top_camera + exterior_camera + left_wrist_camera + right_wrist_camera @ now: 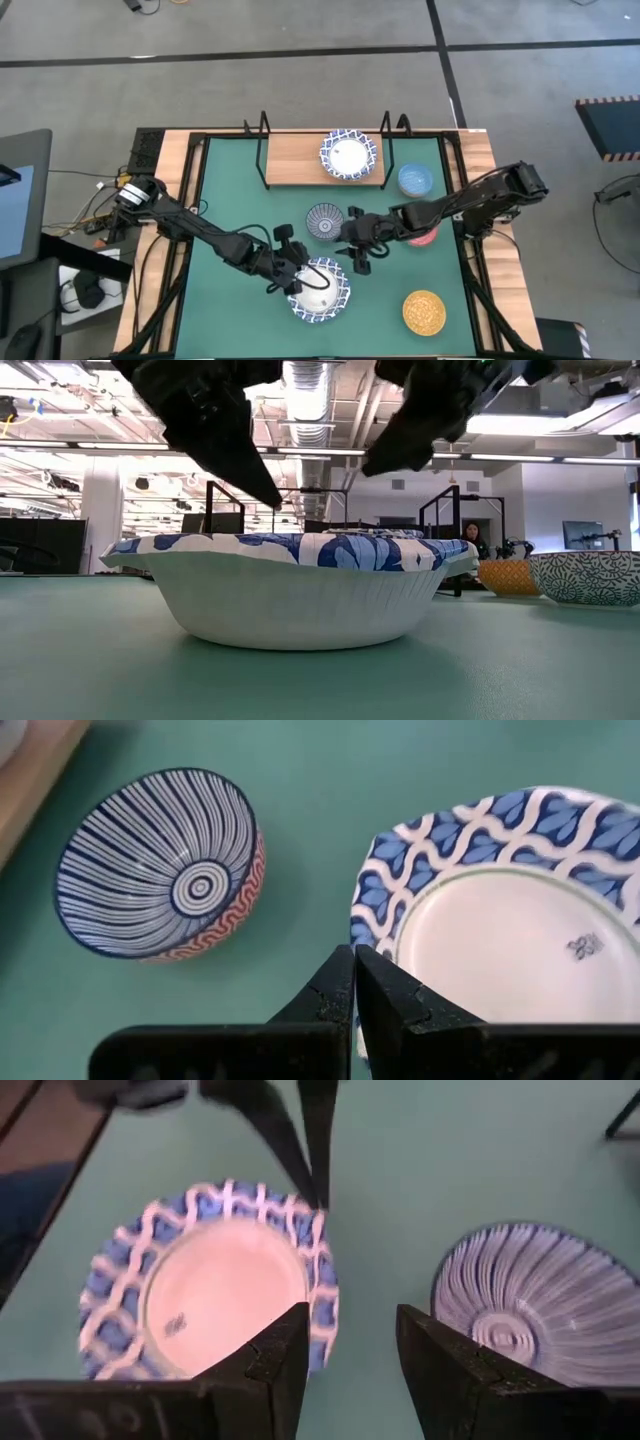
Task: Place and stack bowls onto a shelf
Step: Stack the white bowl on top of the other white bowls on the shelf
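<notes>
A wide blue-and-white bowl (325,295) (300,590) stands on its base on the green mat. My left gripper (298,278) (355,970) is shut at its far-left rim. My right gripper (356,240) (350,1340) is open and hovers above the mat between that bowl (210,1290) and the grey-blue patterned bowl (325,222) (530,1300). The wooden shelf (290,160) at the far side carries another wide blue-and-white bowl (349,155). My left gripper comes slanting down from the table's left at the wide bowl's rim (362,935). In the left wrist view one finger lies over the inside and one outside the rim. The low view shows a fingertip (276,500) above the rim, so I cannot tell whether it touches.
A light blue bowl (415,180) sits right of the shelf. A red bowl (425,238) lies partly under the right arm. A yellow-gold bowl (425,312) stands near the right front corner. Black shelf posts (263,125) rise at the far side.
</notes>
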Robot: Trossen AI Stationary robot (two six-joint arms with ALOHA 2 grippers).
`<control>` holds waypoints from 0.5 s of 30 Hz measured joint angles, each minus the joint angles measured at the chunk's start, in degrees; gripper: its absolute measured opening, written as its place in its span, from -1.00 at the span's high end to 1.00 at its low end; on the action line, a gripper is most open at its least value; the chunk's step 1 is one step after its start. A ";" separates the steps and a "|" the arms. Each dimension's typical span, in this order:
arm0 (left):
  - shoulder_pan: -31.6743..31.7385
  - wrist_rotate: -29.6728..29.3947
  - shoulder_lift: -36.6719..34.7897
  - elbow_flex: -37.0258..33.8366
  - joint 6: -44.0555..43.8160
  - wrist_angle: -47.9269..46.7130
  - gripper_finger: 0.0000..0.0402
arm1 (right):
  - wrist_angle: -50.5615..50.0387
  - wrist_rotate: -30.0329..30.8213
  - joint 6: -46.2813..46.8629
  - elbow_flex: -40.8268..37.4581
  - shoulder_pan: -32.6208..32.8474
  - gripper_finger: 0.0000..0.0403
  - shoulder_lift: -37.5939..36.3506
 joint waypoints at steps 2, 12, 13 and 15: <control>-0.07 -0.79 0.00 0.02 -2.60 0.97 0.99 | -1.69 -1.77 -0.43 0.75 0.20 0.10 -0.16; -0.22 1.26 0.00 0.04 -3.18 3.99 0.70 | -2.79 1.72 3.06 0.73 1.84 -0.10 1.43; -0.29 1.39 0.00 0.04 -3.67 3.95 0.66 | -2.99 2.86 3.07 0.70 1.84 -0.10 1.43; -0.29 1.38 0.00 0.04 -4.67 4.09 0.58 | -2.98 4.35 3.12 0.69 1.61 -0.10 1.43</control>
